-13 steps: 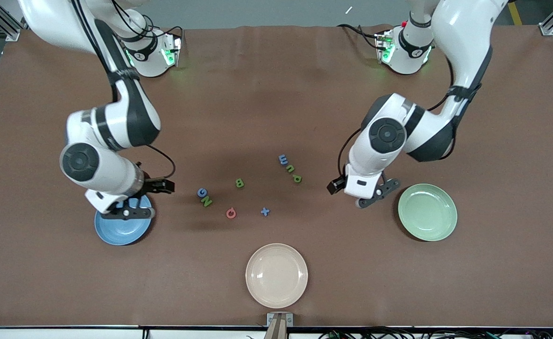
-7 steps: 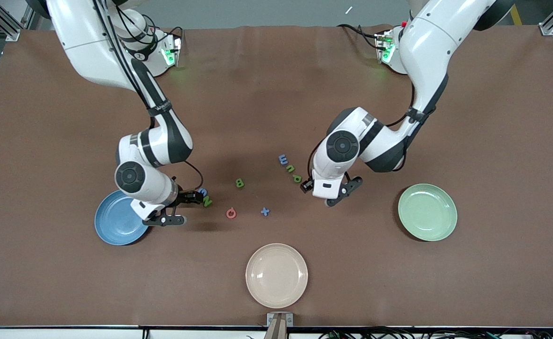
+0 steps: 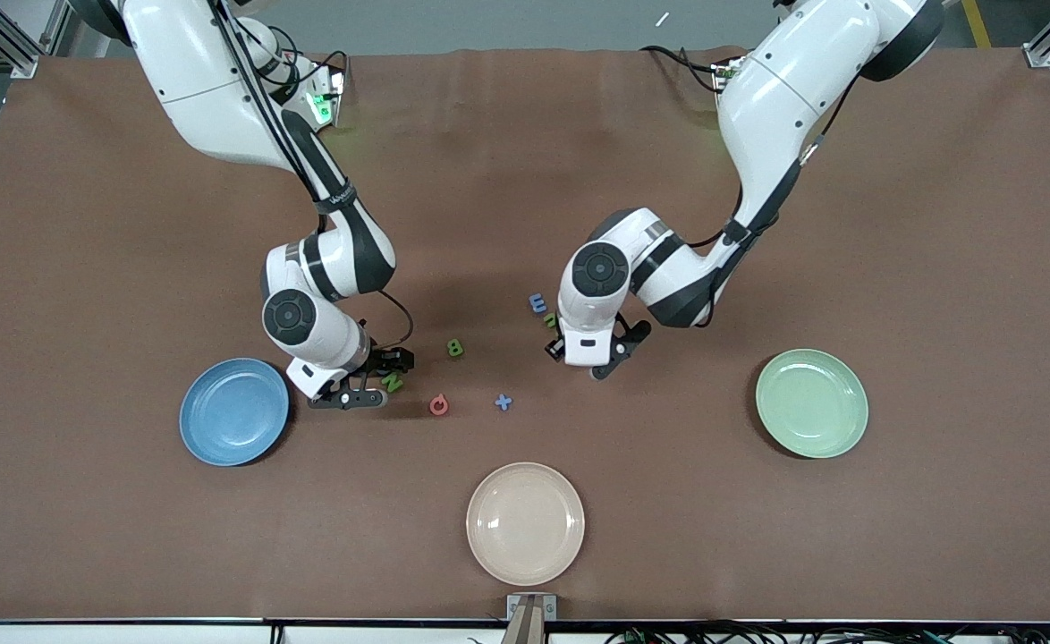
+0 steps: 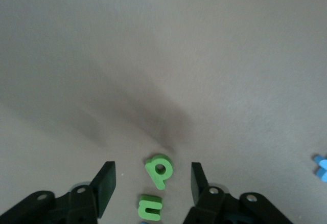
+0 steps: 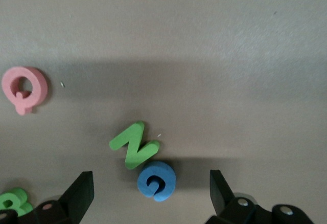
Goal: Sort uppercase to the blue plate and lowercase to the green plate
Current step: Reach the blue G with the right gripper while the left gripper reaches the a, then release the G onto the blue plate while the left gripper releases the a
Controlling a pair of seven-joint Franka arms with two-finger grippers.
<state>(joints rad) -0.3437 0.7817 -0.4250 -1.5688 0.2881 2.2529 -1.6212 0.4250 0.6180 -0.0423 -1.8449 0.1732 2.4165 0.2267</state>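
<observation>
My right gripper [image 3: 348, 395] is open and low over the blue G [image 5: 156, 180], which lies between its fingers [image 5: 82, 191] and touches the green N [image 3: 392, 382], also in the right wrist view [image 5: 134, 144]. My left gripper [image 3: 593, 356] is open and low over the green p [image 4: 159, 170] and green n [image 4: 149, 207], both between its fingers [image 4: 198, 183]. The green B [image 3: 455, 348], pink Q [image 3: 438, 404], blue x [image 3: 503, 402] and blue m [image 3: 537, 302] lie loose on the table. The blue plate [image 3: 234, 411] and the green plate [image 3: 811, 402] hold nothing.
A cream plate [image 3: 525, 523] sits near the table's front edge, nearer to the camera than the letters. The Q [image 5: 24, 88] and B [image 5: 13, 201] show in the right wrist view, and the x [image 4: 321, 166] in the left wrist view.
Both arms swung toward the middle. The right gripper moved from over the blue plate to over the G and N. The left gripper moved from beside the green plate to over the p and n.
</observation>
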